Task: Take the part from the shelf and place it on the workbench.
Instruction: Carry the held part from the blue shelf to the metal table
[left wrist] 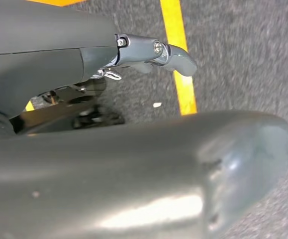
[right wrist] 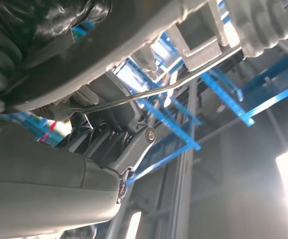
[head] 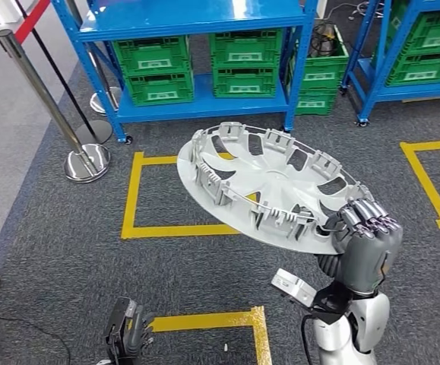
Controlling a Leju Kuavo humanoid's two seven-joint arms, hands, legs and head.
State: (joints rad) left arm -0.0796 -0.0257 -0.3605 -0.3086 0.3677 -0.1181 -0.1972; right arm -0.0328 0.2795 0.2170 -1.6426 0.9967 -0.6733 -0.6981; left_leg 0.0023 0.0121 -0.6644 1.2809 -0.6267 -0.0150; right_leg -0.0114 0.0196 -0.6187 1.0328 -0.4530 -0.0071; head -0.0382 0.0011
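The right robot hand (head: 365,242) clenches the near rim of the silver wheel-cover part (head: 269,185), carrying it nearly flat above the carpet, clear of the blue shelf (head: 206,99), while the left robot hand (head: 128,331) hangs low, loosely curled, apparently holding nothing.

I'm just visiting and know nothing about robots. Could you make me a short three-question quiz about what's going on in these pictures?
1. True or false: the right hand holds the silver wheel cover by its rim.
2. What colour are the crates on the blue shelf? A red, B green, C black.
3. Fill in: the left hand hangs low over the grey ____, near yellow tape.

Key: 1 true; 2 B; 3 carpet.
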